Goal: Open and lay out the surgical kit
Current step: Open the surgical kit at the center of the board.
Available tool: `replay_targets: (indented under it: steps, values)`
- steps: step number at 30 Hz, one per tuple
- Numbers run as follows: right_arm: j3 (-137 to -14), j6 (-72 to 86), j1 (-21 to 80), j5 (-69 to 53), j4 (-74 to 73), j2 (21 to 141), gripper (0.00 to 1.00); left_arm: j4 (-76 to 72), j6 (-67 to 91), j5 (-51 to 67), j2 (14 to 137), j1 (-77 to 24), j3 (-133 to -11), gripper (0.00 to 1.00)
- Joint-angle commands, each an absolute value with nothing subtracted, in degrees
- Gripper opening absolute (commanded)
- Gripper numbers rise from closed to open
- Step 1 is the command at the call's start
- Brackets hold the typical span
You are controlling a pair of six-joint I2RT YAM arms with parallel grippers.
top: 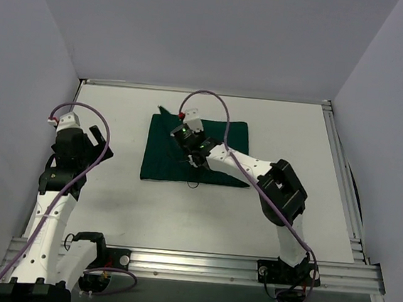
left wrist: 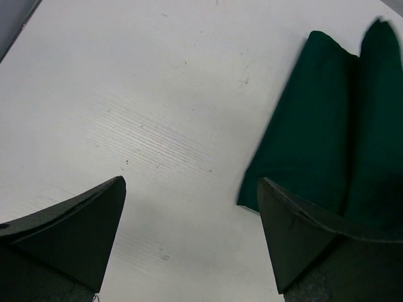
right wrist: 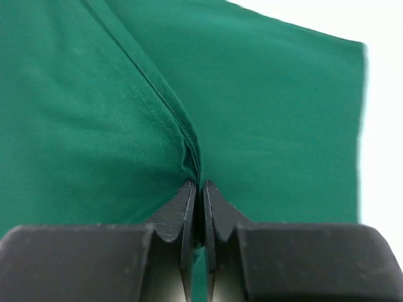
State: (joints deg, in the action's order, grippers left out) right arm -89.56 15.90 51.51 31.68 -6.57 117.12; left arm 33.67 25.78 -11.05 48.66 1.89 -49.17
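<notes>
White table [top: 111,199]: one green wrap [top: 162,154], its fold (probably) in right hand [right wrist: 197,189].

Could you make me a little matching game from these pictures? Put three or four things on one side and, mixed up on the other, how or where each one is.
Column one:
1. left claw
2. right claw
3. green cloth
4. table

Column two:
A. shut, pinching a raised fold
B. white, with both arms bolted at its near edge
C. open, holding nothing
D. dark green, lying in the middle of the table

Right pairs: 1-C, 2-A, 3-D, 4-B.
</notes>
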Motion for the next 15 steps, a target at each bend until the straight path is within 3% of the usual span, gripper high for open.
replay_targets:
  steps: [1,9,15]
  values:
    - [-83.8,14.9,44.1,43.9,-9.7,112.4,0.0,32.3,25.0,-10.2,47.4,2.4,-49.2,0.95]
    - [-75.7,12.7,23.8,57.6,-12.3,107.3,0.0,32.3,25.2,-9.2,46.2,2.5,-49.3,0.95]
    - [-75.8,17.4,8.9,66.9,-16.3,113.0,0.0,32.4,25.4,-8.9,45.2,1.8,-49.3,0.95]
